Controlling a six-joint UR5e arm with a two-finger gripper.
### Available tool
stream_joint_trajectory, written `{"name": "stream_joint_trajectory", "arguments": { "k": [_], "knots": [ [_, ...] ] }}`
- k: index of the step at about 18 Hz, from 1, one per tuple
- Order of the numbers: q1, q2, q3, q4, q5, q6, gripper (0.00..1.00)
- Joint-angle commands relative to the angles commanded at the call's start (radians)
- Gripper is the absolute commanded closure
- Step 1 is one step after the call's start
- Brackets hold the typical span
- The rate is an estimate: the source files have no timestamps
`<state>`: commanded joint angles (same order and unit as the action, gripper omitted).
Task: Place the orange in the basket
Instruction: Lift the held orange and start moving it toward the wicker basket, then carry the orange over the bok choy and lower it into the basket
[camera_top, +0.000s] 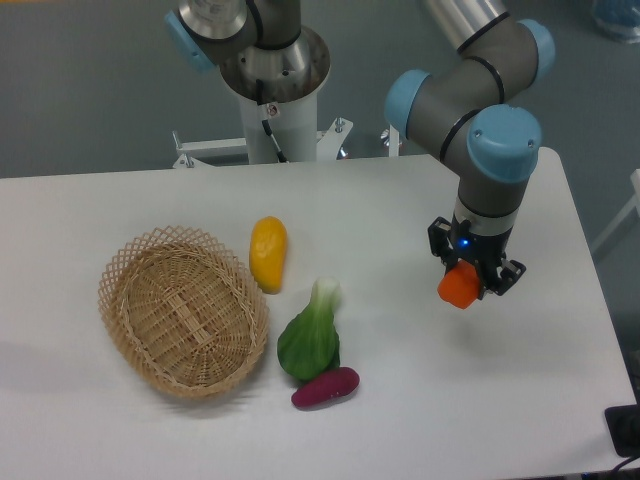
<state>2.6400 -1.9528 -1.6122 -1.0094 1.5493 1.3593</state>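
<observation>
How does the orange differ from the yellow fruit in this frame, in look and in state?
The orange is small, roundish and bright orange; the yellow fruit is a longer yellow oval. The orange is held in the gripper on the right side of the table, while the yellow fruit lies free on the table beside the basket. The orange is far from the basket; the yellow fruit is close to its rim. Neither is in the basket.

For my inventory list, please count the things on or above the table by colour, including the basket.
Orange: 1, the orange held in the tool
Yellow: 1, yellow fruit
Green: 1, green vegetable
Purple: 1, purple vegetable
Tan: 1, the basket
Total: 5
</observation>
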Motion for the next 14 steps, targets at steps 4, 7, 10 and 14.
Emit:
{"name": "stream_joint_trajectory", "arguments": {
  "k": [4, 7, 10, 14],
  "knots": [
    [-0.034, 0.0, -0.002, 0.0, -0.002, -0.051, 0.49],
    [-0.067, 0.0, -0.012, 0.006, 0.002, -0.08, 0.49],
    [-0.113, -0.008, -0.011, 0.038, 0.003, -0.15, 0.5],
    [-0.179, -0.011, -0.017, 0.043, 0.005, -0.199, 0.49]
  ]
}}
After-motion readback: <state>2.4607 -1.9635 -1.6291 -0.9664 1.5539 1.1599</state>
